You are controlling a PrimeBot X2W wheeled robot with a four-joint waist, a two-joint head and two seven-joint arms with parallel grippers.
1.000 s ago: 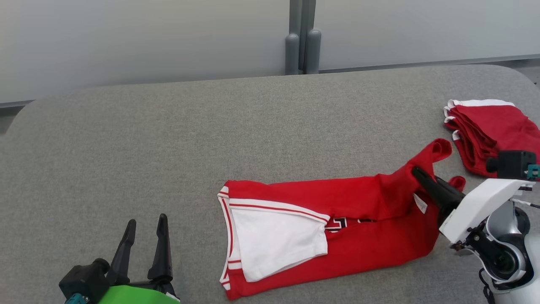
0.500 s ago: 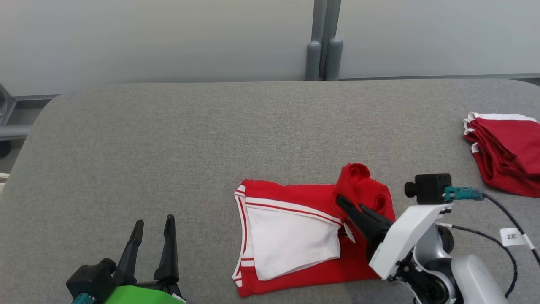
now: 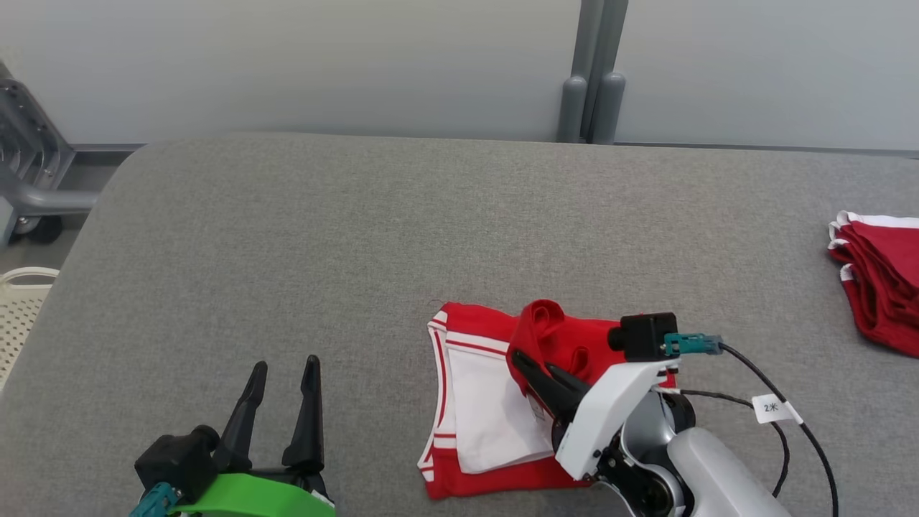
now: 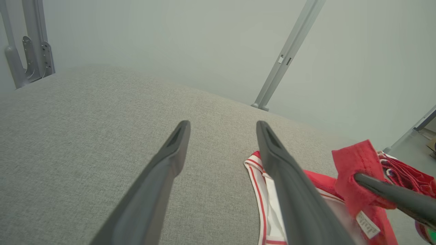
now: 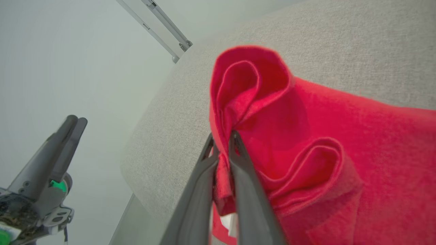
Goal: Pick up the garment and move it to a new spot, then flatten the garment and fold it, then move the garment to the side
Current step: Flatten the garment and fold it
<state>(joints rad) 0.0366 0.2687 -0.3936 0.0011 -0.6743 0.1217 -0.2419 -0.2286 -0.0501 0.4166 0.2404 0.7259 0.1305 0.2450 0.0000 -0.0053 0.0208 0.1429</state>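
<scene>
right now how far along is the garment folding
Done: the garment lies on the table, partly folded. In hand: the right pincer is shut on its red end, lifted over the white panel. Left: lay that fold down, release, move it aside. The left pincer hangs open, idle.

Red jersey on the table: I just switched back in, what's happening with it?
The right gripper is shut on a bunched red end of the jersey, holding it raised above the part that lies flat on the grey table; it looks like a fold in progress. The left gripper is open and apart from the jersey, near the table's front left. A stack of folded red garments sits at the far right.
</scene>
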